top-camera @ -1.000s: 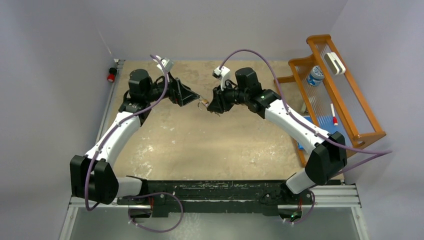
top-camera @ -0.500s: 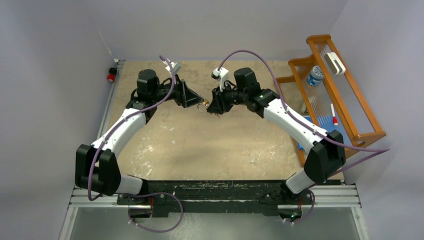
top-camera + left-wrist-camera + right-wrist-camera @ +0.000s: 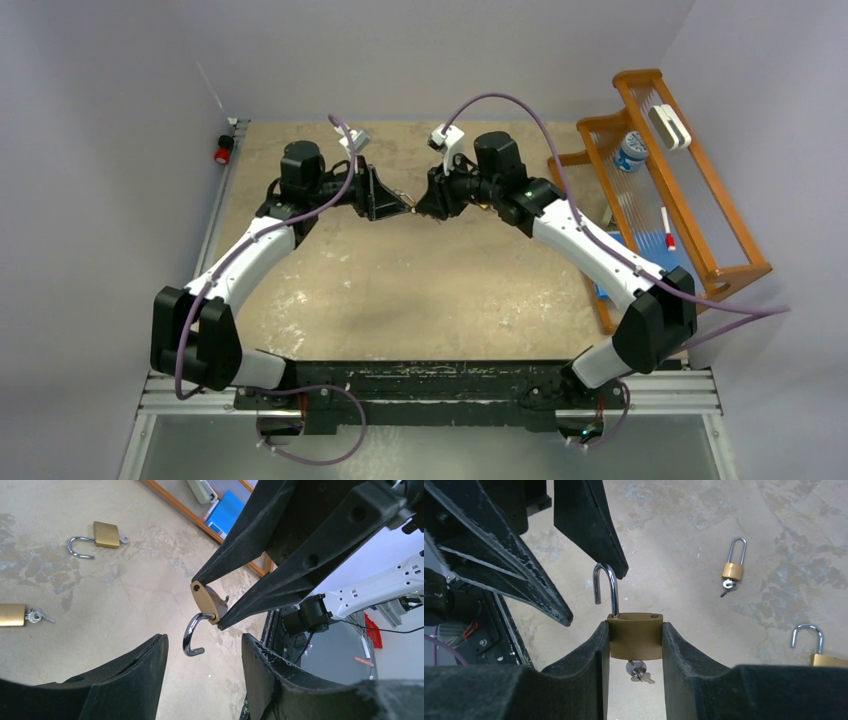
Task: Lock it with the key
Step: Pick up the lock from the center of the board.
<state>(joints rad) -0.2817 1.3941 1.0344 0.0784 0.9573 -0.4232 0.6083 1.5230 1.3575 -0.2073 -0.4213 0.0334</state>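
Note:
A brass padlock [image 3: 634, 636] is clamped by its body between the fingers of my right gripper [image 3: 634, 630], which is shut on it and holds it above the table. Its steel shackle [image 3: 605, 587] stands swung open, pointing toward the left arm. The key [image 3: 638, 671] sticks out of the lock's underside. My left gripper [image 3: 204, 645] faces it, open, and the shackle [image 3: 191, 637] hangs between its fingertips without touching either. In the top view the two grippers, left [image 3: 398, 205] and right [image 3: 425, 207], meet tip to tip at the far middle of the table.
Two other padlocks lie on the table: one with an open shackle [image 3: 106, 535], one with a key [image 3: 12, 615]. A wooden rack [image 3: 690, 180] with small items stands at the right edge. A red object [image 3: 223, 150] sits at the far left corner.
My left arm has swung right until its fingers flank the padlock's shackle, and its jaws have narrowed. The right gripper has kept its hold and shifted only slightly.

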